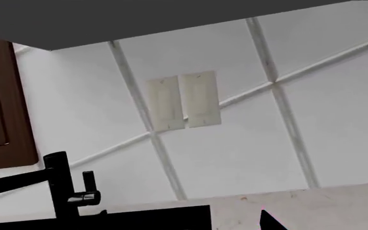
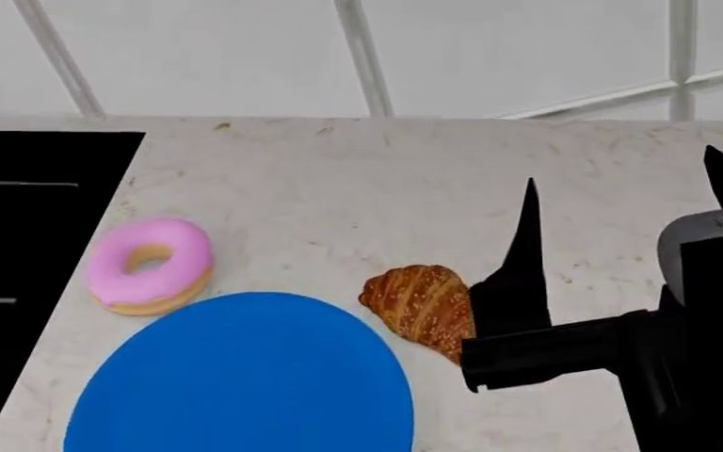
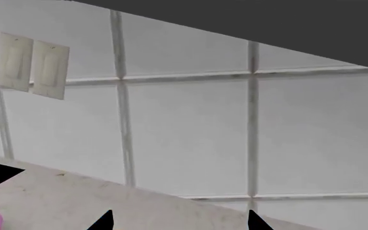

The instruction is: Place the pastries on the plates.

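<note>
Matt blue plate (image 2: 242,386) — speckled stone-look counter (image 2: 375,188), smooth pink-iced donut (image 2: 151,265), ridged croissant (image 2: 420,303).

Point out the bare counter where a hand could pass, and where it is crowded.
Free: the counter strip between the tiled wall and both pastries. Crowded: the near side, where the donut, blue plate, croissant and right gripper sit close together.

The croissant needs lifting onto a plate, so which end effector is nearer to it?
The right end effector is nearer, one finger right beside the croissant. The left one is outside the head view, its wrist camera facing the wall.
</note>
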Robot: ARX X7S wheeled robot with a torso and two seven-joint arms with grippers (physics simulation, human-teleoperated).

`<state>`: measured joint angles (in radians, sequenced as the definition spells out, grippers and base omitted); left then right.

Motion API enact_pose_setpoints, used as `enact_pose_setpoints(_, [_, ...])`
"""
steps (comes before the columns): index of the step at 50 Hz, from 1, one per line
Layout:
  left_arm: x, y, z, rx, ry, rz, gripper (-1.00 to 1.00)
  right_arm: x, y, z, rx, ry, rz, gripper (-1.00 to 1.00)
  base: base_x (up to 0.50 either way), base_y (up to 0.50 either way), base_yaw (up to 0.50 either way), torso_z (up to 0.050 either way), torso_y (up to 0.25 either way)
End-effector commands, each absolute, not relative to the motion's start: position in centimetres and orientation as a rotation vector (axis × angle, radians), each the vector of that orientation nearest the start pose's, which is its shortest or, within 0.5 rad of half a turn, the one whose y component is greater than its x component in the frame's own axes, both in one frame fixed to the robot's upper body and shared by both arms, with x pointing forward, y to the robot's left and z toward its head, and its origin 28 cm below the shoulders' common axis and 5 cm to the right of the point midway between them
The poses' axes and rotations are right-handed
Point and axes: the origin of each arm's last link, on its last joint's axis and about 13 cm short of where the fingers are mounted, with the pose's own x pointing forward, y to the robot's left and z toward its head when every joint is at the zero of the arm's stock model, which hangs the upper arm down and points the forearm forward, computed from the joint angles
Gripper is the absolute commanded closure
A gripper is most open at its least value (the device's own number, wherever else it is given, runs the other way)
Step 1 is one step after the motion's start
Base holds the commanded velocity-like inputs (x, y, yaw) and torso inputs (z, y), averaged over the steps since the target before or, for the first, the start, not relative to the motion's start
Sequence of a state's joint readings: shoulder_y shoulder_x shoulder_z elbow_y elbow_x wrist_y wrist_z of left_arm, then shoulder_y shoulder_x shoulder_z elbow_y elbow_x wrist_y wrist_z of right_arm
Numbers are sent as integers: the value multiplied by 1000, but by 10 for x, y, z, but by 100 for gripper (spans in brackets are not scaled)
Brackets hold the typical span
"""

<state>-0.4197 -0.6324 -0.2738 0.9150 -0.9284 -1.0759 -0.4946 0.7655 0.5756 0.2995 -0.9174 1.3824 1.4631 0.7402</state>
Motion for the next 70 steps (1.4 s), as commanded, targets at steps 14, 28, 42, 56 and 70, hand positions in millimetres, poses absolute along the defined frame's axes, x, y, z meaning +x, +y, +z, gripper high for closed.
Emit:
enact_pose_setpoints(14, [227,285,278,101,-62,50,-100,183,-141,252,-246,-179,23,-100,189,0,0,0,1])
enact_pose_setpoints(28, [281,287,314,116,575,-129,-100,186,-138,234,-230,-153,31,-100,0,0,0,0,0])
enact_pose_setpoints(42, [287,291,304,121,666,-77,-100,176,-136,228,-218,-129,41,-100,0,0,0,0,0])
enact_pose_setpoints(56, [317,285,309,129,664,-63,-100,172,-138,224,-203,-110,35,-100,0,0,0,0,0])
enact_pose_setpoints(70, [340,281,293,119,705,-38,-100,167,-141,223,-198,-99,22,-100,0,0,0,0,0])
